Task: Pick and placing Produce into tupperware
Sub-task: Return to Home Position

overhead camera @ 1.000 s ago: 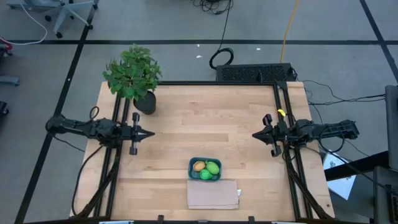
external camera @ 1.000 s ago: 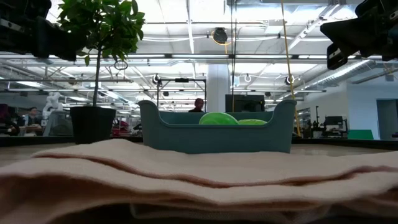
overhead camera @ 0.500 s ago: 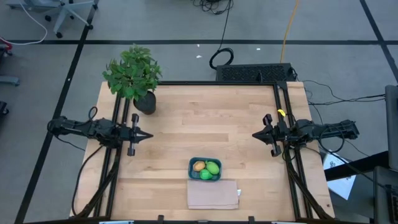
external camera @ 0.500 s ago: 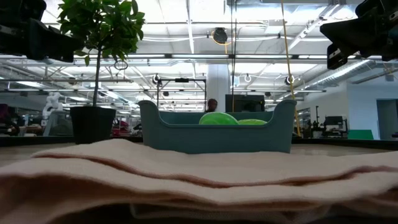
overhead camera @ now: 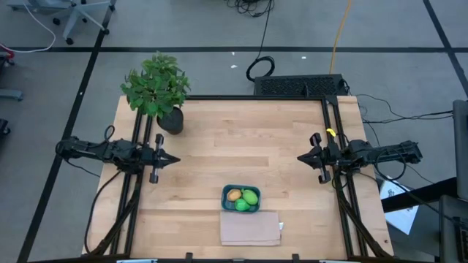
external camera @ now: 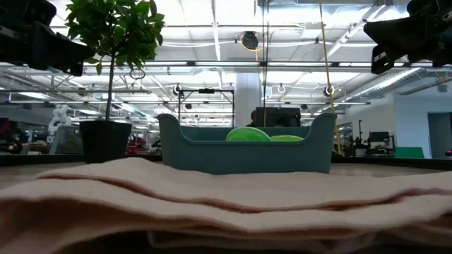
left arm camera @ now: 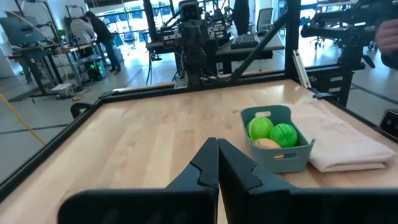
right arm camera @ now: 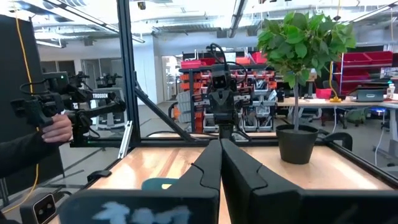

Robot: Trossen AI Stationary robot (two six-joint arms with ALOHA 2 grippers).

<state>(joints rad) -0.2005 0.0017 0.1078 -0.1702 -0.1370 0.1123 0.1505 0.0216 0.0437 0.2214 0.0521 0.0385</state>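
- High: the tub (overhead camera: 226, 191) sits by the front edge, just behind the cloth (overhead camera: 250, 229), with all three produce (overhead camera: 250, 196) inside. The left gripper (overhead camera: 174, 158) and right gripper (overhead camera: 300, 158) flank it, well apart and about equally far.
- Low: green produce tops show over the tub wall.
- Left wrist: my fingers (left arm camera: 205, 169) are pressed together, empty.
- Right wrist: likewise closed on nothing.

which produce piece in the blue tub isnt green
The orange-tan one, in the tub corner toward the plant; the other two are bright green.
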